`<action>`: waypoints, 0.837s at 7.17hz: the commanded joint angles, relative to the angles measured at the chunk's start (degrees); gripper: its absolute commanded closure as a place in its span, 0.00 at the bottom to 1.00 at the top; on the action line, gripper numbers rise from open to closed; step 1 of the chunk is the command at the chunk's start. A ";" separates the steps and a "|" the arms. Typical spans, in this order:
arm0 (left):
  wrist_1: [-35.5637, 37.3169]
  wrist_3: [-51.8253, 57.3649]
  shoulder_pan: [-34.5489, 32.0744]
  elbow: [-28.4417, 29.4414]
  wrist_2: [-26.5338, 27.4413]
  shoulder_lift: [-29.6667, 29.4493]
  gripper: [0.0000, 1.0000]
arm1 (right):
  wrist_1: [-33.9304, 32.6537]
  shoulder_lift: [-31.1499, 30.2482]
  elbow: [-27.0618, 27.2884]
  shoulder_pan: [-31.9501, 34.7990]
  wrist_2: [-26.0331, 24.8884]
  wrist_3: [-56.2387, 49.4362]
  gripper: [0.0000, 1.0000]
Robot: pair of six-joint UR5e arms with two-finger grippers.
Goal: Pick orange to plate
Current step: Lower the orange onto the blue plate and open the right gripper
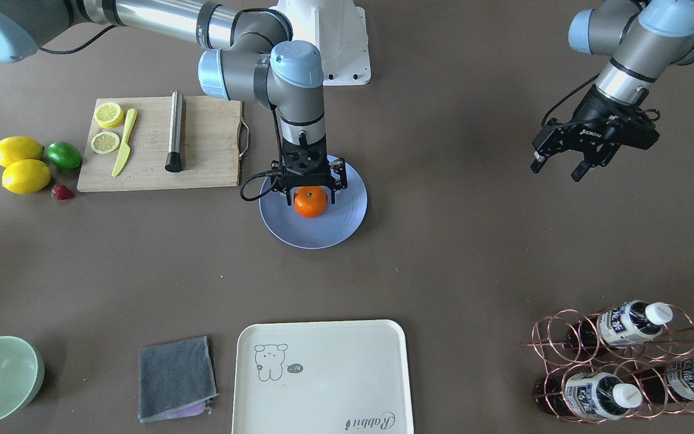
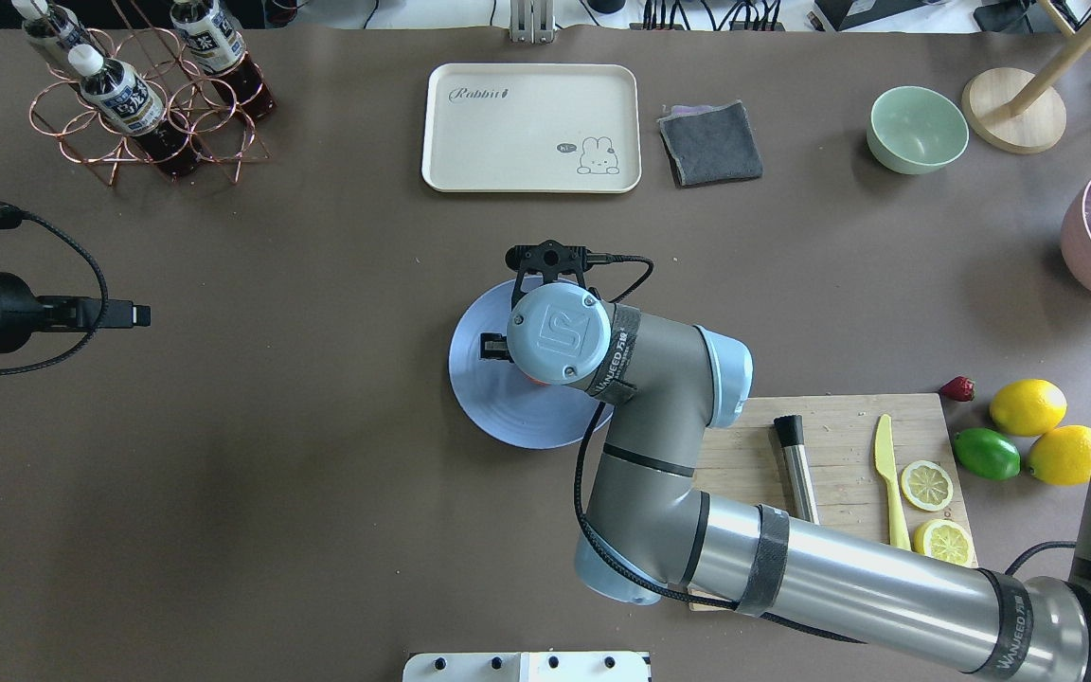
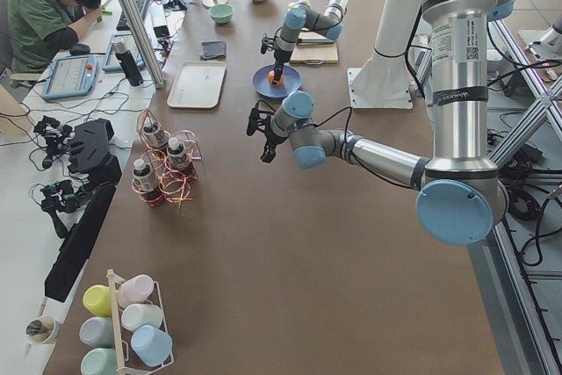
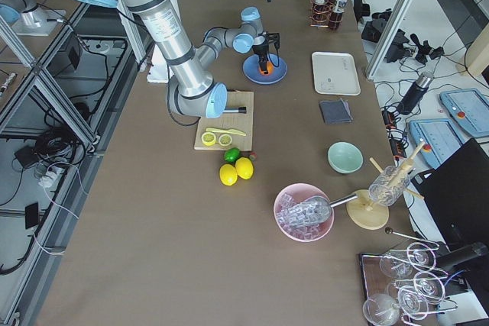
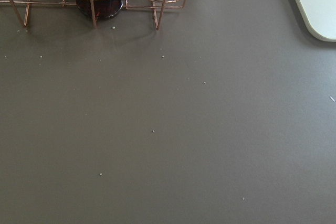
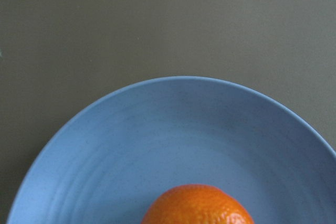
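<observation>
Brown tabletop; over the plate the right gripper flanks the orange — jaws clamped or loosened, I cannot tell; left gripper gapes, well apart — the fruit sits near the middle of the plate.

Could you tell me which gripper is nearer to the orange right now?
Right. The right gripper sits directly over the orange on the plate, straddling it; the left gripper hangs far off to the side, away from the plate.
</observation>
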 commanded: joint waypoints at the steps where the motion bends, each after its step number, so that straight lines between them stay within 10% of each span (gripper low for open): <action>1: 0.01 0.09 -1.17 0.06 -1.72 -0.01 0.02 | -5.38 1.69 5.28 3.08 3.69 -0.08 0.00; 3: 3.41 10.39 -8.00 0.15 -10.22 1.65 0.02 | -19.94 -0.66 18.09 9.40 12.31 -0.87 0.00; 6: 13.74 36.55 -21.51 -0.46 -10.52 5.70 0.02 | -24.07 -22.13 29.92 24.48 23.96 -25.82 0.00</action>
